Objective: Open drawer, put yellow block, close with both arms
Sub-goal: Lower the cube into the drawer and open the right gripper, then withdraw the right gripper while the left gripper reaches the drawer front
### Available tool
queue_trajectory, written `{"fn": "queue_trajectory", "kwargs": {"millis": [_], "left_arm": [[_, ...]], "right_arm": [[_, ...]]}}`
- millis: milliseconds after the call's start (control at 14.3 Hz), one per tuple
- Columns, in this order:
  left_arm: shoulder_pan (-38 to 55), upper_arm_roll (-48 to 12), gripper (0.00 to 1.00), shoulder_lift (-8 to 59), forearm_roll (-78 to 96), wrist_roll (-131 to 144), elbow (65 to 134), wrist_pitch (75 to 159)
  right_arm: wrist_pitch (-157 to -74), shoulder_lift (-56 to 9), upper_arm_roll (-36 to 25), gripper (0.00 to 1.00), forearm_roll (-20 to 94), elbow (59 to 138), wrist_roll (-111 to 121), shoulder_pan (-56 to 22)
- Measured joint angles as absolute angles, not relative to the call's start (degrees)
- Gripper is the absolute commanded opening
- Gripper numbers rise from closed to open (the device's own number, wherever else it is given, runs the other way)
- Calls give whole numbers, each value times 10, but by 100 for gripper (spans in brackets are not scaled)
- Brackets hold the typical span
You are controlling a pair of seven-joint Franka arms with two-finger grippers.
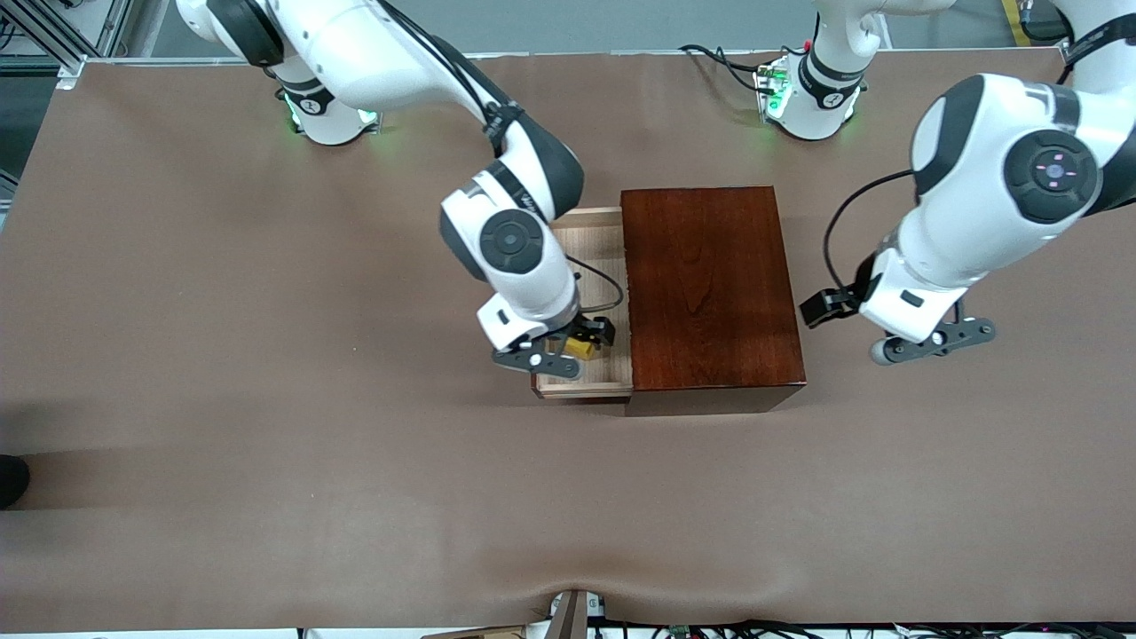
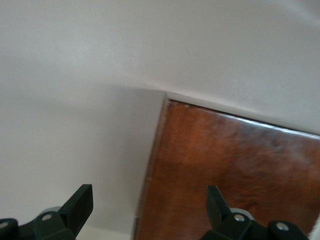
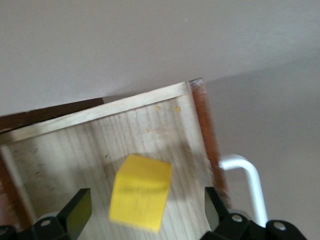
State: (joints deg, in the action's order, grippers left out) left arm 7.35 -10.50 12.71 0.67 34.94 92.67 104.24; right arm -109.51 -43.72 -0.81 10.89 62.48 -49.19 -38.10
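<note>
The dark mahogany box [image 1: 710, 284] stands mid-table with the drawer [image 1: 590, 235] pulled out toward the right arm's end. My right gripper [image 1: 575, 346] is over the pale tray at its end nearer the front camera, jaws wide open. The yellow block [image 1: 583, 349] is below the fingers and not gripped. In the right wrist view the block [image 3: 141, 192] shows over the tray floor [image 3: 65, 150], beside the reddish front [image 3: 205, 125] and white handle [image 3: 247, 175]. My left gripper [image 1: 932, 344] is open and empty beside the box's end toward the left arm; its wrist view shows the box [image 2: 235, 165].
The brown table cover [image 1: 266, 399] stretches round the box. Cables and a small fixture [image 1: 572, 612] sit at the table edge nearest the front camera. The right arm's forearm [image 1: 524, 257] covers the drawer's front and handle in the front view.
</note>
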Motion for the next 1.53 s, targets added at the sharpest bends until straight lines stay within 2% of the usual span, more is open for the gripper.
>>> {"fn": "queue_trajectory", "kwargs": {"millis": [348, 557, 767, 1115, 1394, 1533], "left_arm": [[148, -111, 100, 188, 50, 595, 868, 1052], [221, -112, 100, 246, 50, 725, 820, 1060], [280, -110, 100, 290, 50, 855, 774, 1079], [381, -83, 100, 342, 50, 1099, 753, 1196], [442, -46, 100, 379, 50, 1281, 739, 1236], [471, -28, 100, 392, 50, 1330, 737, 1252]], "right_arm": [[-894, -310, -18, 100, 138, 607, -321, -241], [-845, -255, -24, 100, 96, 632, -188, -152], [-845, -212, -26, 100, 40, 676, -70, -89], [-863, -182, -28, 100, 35, 725, 73, 8], [-948, -121, -26, 100, 34, 841, 85, 20], [-964, -86, -24, 100, 33, 889, 85, 20]]}}
